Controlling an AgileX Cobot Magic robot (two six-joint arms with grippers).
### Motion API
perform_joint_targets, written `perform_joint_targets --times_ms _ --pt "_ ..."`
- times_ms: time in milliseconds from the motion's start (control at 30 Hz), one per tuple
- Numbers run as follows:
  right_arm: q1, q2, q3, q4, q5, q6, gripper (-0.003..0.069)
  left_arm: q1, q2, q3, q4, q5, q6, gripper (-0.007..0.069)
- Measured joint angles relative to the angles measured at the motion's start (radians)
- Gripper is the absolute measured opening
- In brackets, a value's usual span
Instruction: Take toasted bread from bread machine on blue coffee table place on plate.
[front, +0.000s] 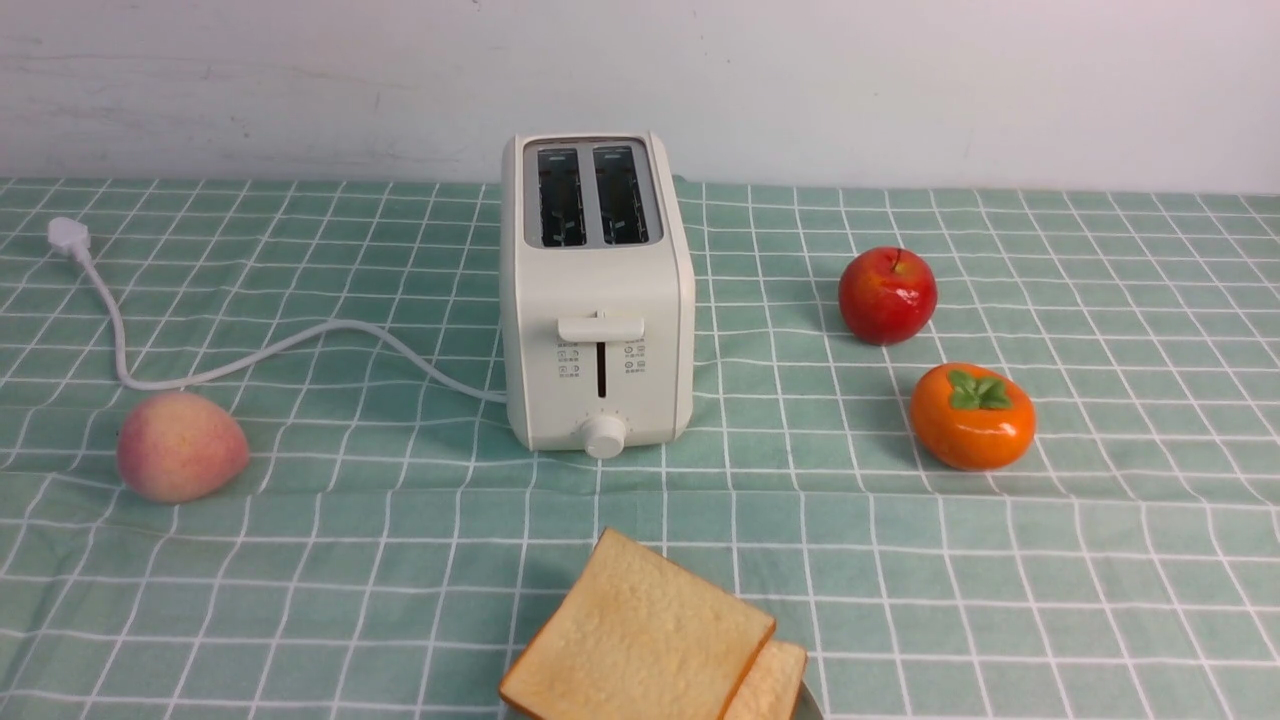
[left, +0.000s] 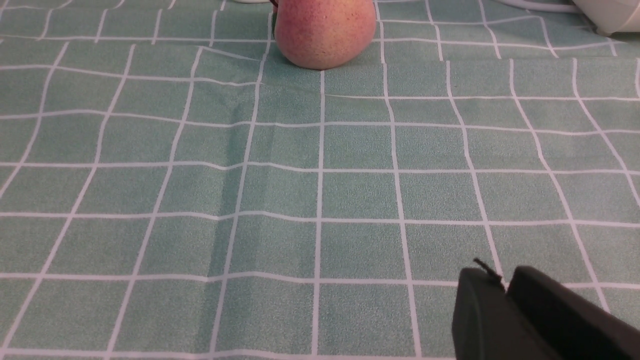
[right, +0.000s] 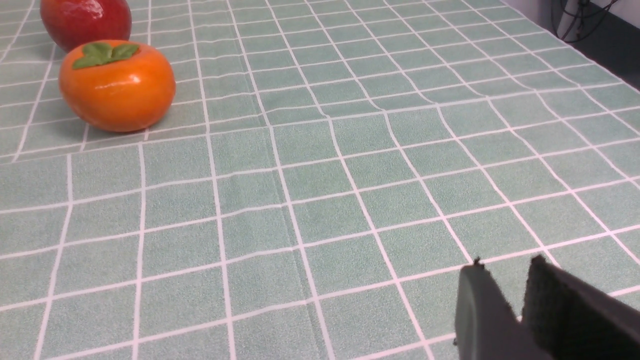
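Observation:
The bread machine (front: 597, 300) stands upright at the middle back of the blue coffee table (front: 1000, 560); both its slots look empty. Two slices of toasted bread lie at the front edge of the front view, one (front: 640, 635) overlapping the other (front: 770, 685). Only a sliver of the plate (front: 808, 706) shows under them. Neither gripper shows in the front view. My left gripper (left: 505, 280) is shut and empty, low over bare cloth. My right gripper (right: 505, 270) is part open and empty over bare cloth, its tips slightly apart.
A peach (front: 180, 445) lies at the left, also in the left wrist view (left: 325, 30). A red apple (front: 887, 295) and an orange persimmon (front: 972, 415) sit at the right. The toaster's white cord (front: 250, 355) runs left. The table's right edge (right: 575, 45) shows in the right wrist view.

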Motion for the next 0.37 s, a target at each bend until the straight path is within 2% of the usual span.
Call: perform_joint_targets --times_ms 367 --pt "0.000 0.000 0.000 0.000 0.000 0.000 0.0157 0.000 0.000 0.000 0.000 0.000 0.000 0.0090"
